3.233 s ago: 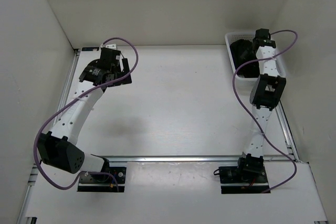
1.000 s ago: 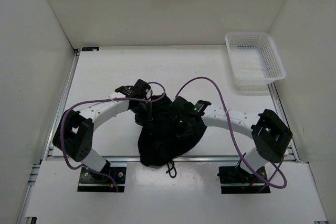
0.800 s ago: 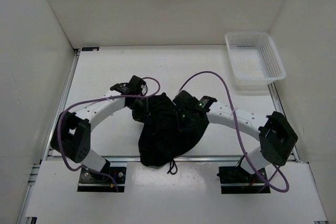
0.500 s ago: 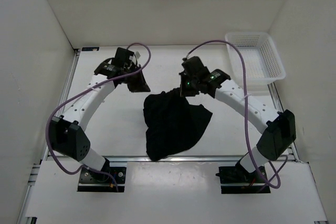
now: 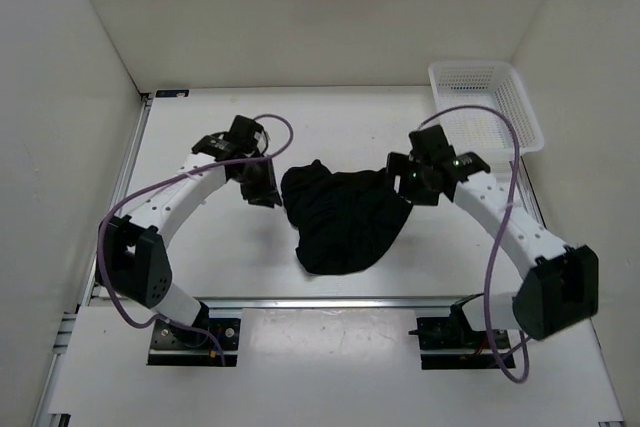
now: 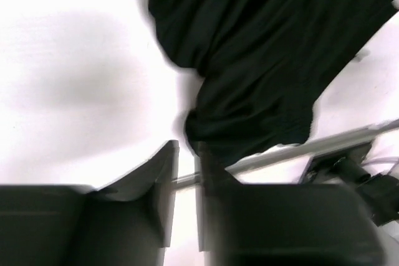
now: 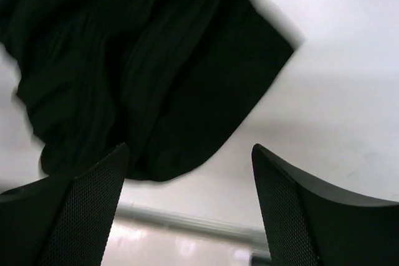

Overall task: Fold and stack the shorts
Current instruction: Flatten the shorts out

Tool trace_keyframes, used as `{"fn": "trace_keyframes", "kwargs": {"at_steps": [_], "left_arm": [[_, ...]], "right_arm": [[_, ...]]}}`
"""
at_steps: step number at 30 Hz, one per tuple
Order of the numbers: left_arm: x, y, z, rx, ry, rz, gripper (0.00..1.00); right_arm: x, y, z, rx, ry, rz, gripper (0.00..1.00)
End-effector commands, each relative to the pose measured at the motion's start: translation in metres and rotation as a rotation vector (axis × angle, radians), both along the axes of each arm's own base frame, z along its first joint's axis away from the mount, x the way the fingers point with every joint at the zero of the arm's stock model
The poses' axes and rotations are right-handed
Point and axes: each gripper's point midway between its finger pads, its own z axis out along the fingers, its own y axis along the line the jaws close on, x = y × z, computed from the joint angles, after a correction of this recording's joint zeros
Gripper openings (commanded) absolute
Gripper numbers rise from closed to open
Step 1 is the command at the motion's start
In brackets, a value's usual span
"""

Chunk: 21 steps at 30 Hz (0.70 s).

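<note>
The black shorts (image 5: 345,217) lie crumpled in a loose heap on the white table, between the two arms. My left gripper (image 5: 268,192) sits just off their left edge. In the left wrist view its fingers (image 6: 167,172) stand a narrow gap apart with only table between them, and the shorts (image 6: 262,54) spread ahead. My right gripper (image 5: 405,187) is at the shorts' right edge. In the right wrist view it (image 7: 190,154) is wide open and empty, with the shorts (image 7: 143,73) just beyond its fingertips.
A white mesh basket (image 5: 470,66) stands at the back right corner, partly behind the right arm's cable. A metal rail (image 5: 330,300) runs along the near edge of the table, close to the shorts' lower hem. White walls enclose the table.
Both grippers have let go of the shorts; the right one has opened wider and the left one has narrowed. The shorts have dropped from the raised hold into a heap on the table, and the left gripper has come down while the right one has risen.
</note>
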Motion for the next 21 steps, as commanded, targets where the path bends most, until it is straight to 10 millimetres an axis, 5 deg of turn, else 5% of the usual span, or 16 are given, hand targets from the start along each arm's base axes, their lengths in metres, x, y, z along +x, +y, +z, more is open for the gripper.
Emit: {"fn": "trace_keyframes", "kwargs": {"at_steps": [1,2,3,5,11,14,15,16,17,20,21], "left_arm": [[-0.027,-0.025,-0.002,-0.042,-0.014,-0.091,0.42],[-0.04,-0.026,-0.015,-0.042,0.022,-0.097,0.78],[-0.044,-0.027,-0.022,-0.038,0.031,-0.107,0.92],[-0.05,-0.025,-0.038,-0.033,0.054,-0.095,1.0],[-0.036,-0.033,-0.063,-0.021,0.081,-0.083,1.0],[-0.031,-0.032,-0.064,-0.007,0.078,-0.066,0.98],[-0.031,-0.032,-0.064,-0.007,0.078,-0.065,0.98],[-0.029,-0.029,-0.06,-0.014,0.064,-0.055,0.97],[-0.028,-0.029,-0.056,-0.02,0.053,-0.055,0.97],[-0.028,-0.02,-0.042,-0.058,0.021,-0.037,0.91],[-0.028,-0.02,-0.033,-0.071,-0.006,-0.038,0.89]], "right_arm": [[-0.048,0.045,-0.007,0.213,0.082,0.091,0.83],[-0.063,0.072,-0.006,0.299,0.094,0.174,0.84],[-0.079,0.08,-0.018,0.324,0.133,0.199,0.89],[-0.095,0.11,-0.019,0.373,0.134,0.267,0.93],[-0.092,0.154,-0.032,0.297,0.128,0.366,0.87],[-0.083,0.174,-0.043,0.281,0.117,0.42,0.64],[-0.076,0.182,-0.035,0.282,0.106,0.431,0.49],[-0.069,0.181,-0.042,0.236,0.114,0.419,0.14],[-0.063,0.181,-0.037,0.212,0.101,0.417,0.01],[-0.041,0.164,-0.001,0.18,0.005,0.402,0.0],[-0.028,0.145,0.017,0.178,-0.053,0.371,0.0]]}}
